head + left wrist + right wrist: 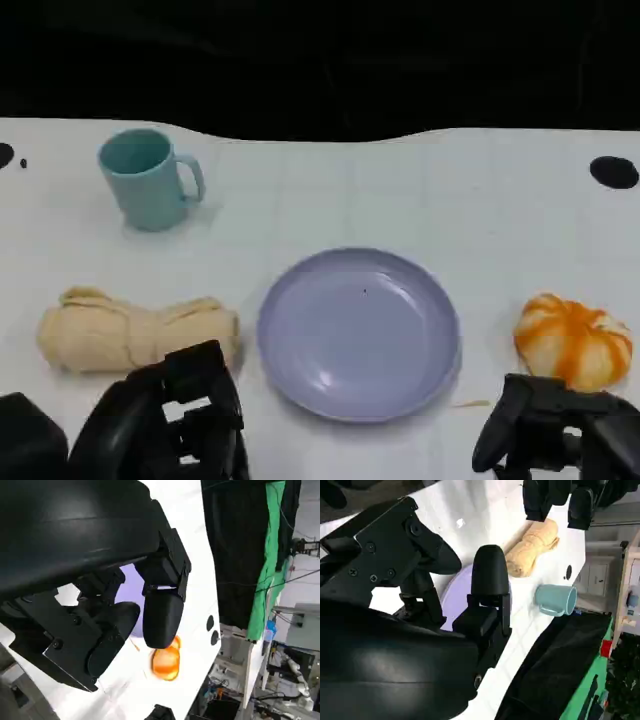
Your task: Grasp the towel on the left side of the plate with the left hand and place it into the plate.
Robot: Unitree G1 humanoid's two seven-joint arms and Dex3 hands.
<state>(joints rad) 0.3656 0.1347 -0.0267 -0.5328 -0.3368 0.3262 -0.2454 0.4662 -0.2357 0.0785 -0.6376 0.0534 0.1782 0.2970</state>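
Note:
A rolled beige towel [135,331] lies on the white table just left of the lavender plate [358,332], which holds nothing. My left hand [170,420] hovers at the table's near edge, right in front of the towel, fingers apart and holding nothing. My right hand [555,425] sits at the near right, in front of the orange object, also holding nothing. The right wrist view shows the towel [532,547], the plate [462,592] and my left hand's fingers [560,497] past the right hand [445,580]. In the left wrist view my left hand [130,625] partly hides the plate [131,587].
A teal mug [148,178] stands at the back left, behind the towel. An orange-and-white pumpkin-like object [573,340] lies right of the plate, also seen as the orange object [166,662]. The mug [556,599] stands near the table's far edge, with black cloth beyond.

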